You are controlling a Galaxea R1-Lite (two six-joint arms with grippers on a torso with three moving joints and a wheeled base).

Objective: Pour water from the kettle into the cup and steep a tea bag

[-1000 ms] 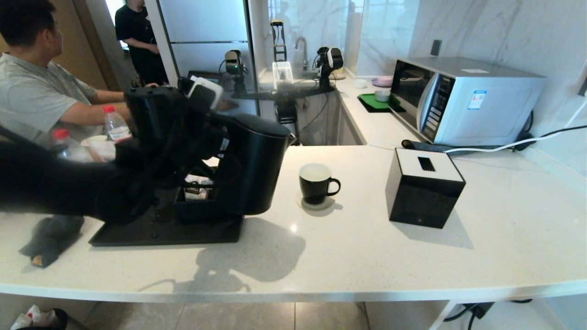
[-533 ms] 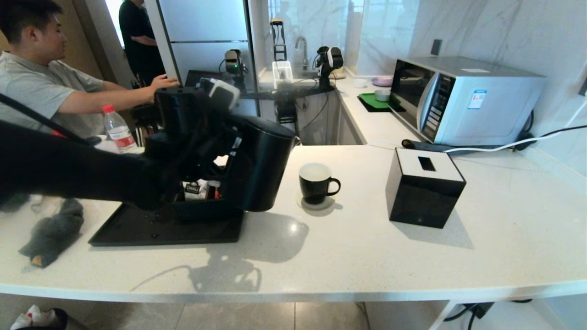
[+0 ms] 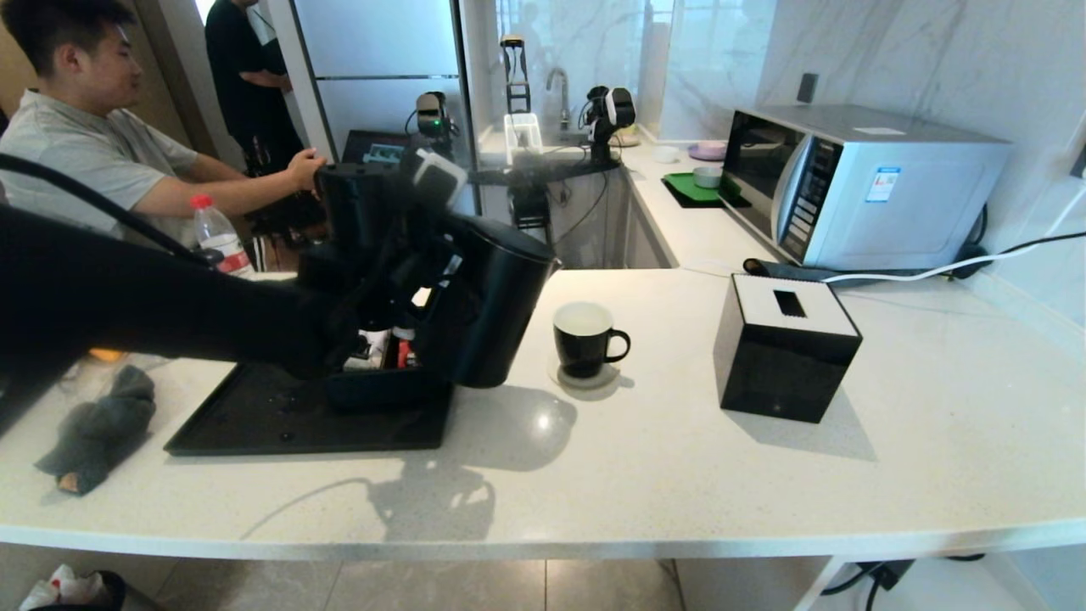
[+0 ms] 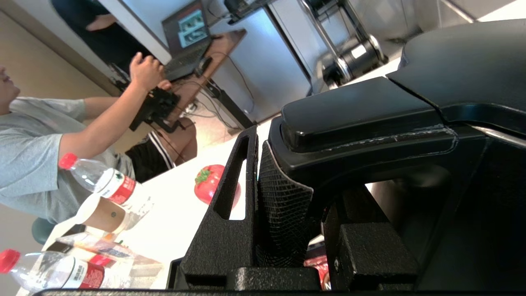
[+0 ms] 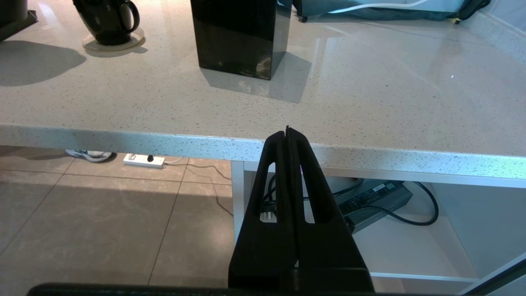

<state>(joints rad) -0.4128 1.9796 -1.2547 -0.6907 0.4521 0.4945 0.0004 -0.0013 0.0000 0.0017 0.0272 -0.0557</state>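
The matte black kettle (image 3: 496, 310) hangs above the right end of the black tray (image 3: 280, 424), tipped with its spout toward the cup. My left gripper (image 3: 420, 280) is shut on the kettle's loop handle (image 4: 361, 119), which fills the gap between its fingers (image 4: 230, 193). The cup (image 3: 584, 338), a black mug with a white inside, stands on a round coaster just right of the kettle and also shows in the right wrist view (image 5: 107, 20). My right gripper (image 5: 287, 131) is shut and empty, parked below the counter's front edge. The tea bag is in a small black box on the tray.
A black tissue box (image 3: 785, 344) stands right of the cup. A small black box of sachets (image 3: 386, 348) sits on the tray left of the kettle. A grey cloth (image 3: 97, 428), water bottles (image 3: 216, 238) and a seated person (image 3: 76, 161) are at the left; a microwave (image 3: 857, 182) at the back right.
My left arm has carried the kettle to the right, closer to the cup, and tipped it further toward it. The right arm has not moved.
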